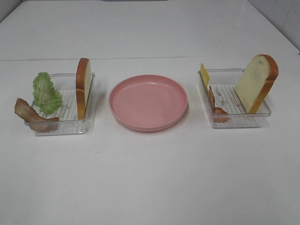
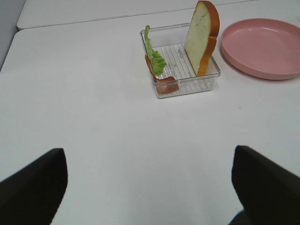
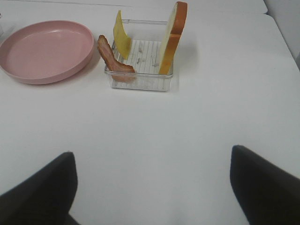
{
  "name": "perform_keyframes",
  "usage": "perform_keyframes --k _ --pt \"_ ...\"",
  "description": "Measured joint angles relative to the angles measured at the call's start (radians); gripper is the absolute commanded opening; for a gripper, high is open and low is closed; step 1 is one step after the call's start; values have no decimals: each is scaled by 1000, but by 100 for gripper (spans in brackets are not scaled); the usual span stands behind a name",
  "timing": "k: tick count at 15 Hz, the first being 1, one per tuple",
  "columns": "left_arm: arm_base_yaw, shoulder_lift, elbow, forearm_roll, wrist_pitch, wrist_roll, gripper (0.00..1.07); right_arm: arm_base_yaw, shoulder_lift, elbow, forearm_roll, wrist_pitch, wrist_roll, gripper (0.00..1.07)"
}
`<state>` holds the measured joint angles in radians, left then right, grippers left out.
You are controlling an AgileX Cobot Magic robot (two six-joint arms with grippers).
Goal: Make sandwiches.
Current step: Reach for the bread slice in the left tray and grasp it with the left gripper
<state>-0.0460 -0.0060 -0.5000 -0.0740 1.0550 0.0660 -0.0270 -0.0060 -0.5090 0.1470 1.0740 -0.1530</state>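
Nothing's stacked yet. The pink plate (image 1: 148, 101) sits bare in the middle of the bench (image 1: 150, 178), and all the sandwich parts are in the 2 clear trays.

Going by the overhead view with the plate as the clock centre, the left tray (image 1: 65, 130) is at 9 o'clock and the right tray (image 1: 239, 123) at 3 o'clock. The left bread slice (image 1: 83, 86) stands on edge against the plate-side wall of its tray, long axis running 12 to 6, so you only see its crust edge from above. The lettuce (image 1: 46, 93) is on that tray's 9 o'clock side, and a bacon strip (image 1: 30, 116) hangs over its 8 o'clock corner. The right bread slice (image 1: 257, 82) leans tilted at the 3 o'clock end of its tray. The cheese (image 1: 205, 74) stands at the 11 o'clock corner there, and the other bacon strip (image 1: 216, 108) is along the 9 o'clock wall.

The left gripper (image 2: 150, 187) is spread wide with nothing in it, and its tray is well ahead of it. The right gripper (image 3: 152, 187) is the same, wide and empty, facing its own tray.

My guess is bread goes down first. The left slice is right next to the plate, so the left arm looks like the shorter trip. It'd want to pinch across the thin faces.
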Motion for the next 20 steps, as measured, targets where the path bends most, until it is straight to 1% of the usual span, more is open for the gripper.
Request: perform_keyframes --k 20 --pt "0 0 0 0 0 0 90 0 0 0 0 0 0 83"
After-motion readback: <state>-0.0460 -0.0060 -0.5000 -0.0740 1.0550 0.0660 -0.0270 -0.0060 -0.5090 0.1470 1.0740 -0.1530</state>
